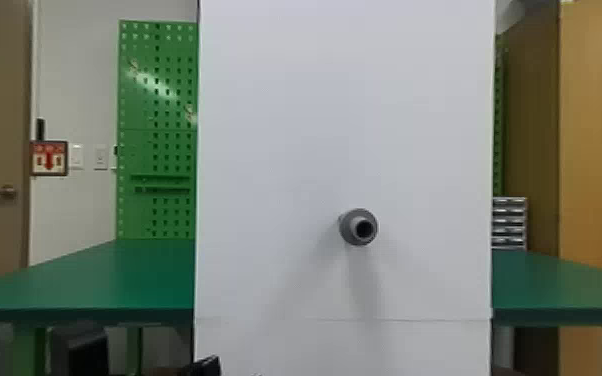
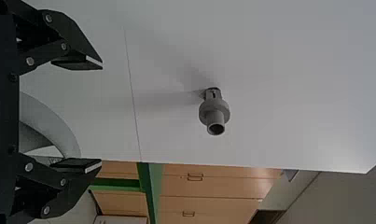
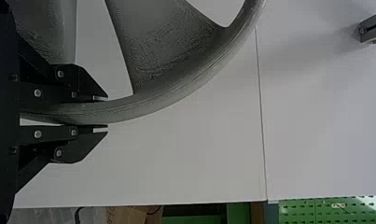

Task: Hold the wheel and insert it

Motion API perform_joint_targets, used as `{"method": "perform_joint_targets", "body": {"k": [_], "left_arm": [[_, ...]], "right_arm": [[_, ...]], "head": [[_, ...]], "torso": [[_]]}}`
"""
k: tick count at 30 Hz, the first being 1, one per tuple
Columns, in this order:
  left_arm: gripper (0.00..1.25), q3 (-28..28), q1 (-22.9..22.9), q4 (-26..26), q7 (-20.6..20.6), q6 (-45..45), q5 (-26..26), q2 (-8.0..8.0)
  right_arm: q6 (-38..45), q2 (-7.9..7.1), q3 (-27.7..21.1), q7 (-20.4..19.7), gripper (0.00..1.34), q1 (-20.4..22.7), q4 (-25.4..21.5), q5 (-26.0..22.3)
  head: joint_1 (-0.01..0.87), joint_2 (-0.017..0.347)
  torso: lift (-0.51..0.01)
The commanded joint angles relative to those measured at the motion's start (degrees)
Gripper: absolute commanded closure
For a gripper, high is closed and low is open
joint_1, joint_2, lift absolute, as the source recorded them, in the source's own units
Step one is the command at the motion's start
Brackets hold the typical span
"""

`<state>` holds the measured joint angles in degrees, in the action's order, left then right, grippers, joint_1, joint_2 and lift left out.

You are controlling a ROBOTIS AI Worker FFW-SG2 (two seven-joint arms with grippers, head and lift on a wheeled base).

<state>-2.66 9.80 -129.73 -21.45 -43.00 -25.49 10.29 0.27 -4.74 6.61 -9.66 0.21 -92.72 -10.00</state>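
At the bottom edge of the head view, a black fingertip of my left gripper [image 1: 206,366] shows. The left gripper [image 2: 101,115] stands open in the left wrist view, a curved part of the grey wheel [image 2: 48,122] between its fingers near the palm. In the right wrist view, my right gripper [image 3: 106,112] is shut on the rim of the wheel [image 3: 176,95], whose broad spokes lie to one side. A grey stepped peg [image 1: 348,226] with a hollow end sticks out of the white panel; the peg [image 2: 214,112] is beyond the left fingertips, apart from the wheel.
The upright white panel [image 1: 285,150] stands in front of a green table [image 1: 90,280]. Behind are a green pegboard [image 1: 157,115], small drawers [image 1: 510,222] and a wooden cabinet [image 1: 597,125]. A black object [image 1: 81,350] is below the table's left part.
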Motion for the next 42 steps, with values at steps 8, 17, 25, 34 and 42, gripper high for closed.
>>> {"method": "perform_joint_targets", "body": {"k": [8,17,25,34,42], "left_arm": [[0.50,-0.06,0.13,0.00,0.00,0.02,0.00,0.08],[0.50,-0.24,0.39,0.00,0.00,0.02,-0.09,0.35],[0.50,-0.15,0.39,0.00,0.00,0.02,-0.18,0.44],[0.50,-0.15,0.30,0.00,0.00,0.02,-0.26,0.52],[0.50,-0.24,0.30,0.00,0.00,0.02,-0.26,0.52]], "right_arm": [[-0.01,-0.01,0.07,0.00,1.03,-0.21,0.00,0.07],[-0.01,-0.01,0.07,0.00,1.03,-0.21,0.00,0.33],[0.87,0.17,-0.10,0.00,1.03,-0.30,0.00,0.51],[6.58,1.05,-0.81,0.00,1.03,-2.23,-4.31,2.00],[14.67,2.10,-2.30,-0.09,1.03,-4.25,-10.64,3.85]], "head": [[0.000,0.009],[0.000,0.009],[0.000,0.009],[0.000,0.009],[0.000,0.009]], "torso": [[-0.494],[-0.494],[-0.493],[-0.493],[-0.493]]}}
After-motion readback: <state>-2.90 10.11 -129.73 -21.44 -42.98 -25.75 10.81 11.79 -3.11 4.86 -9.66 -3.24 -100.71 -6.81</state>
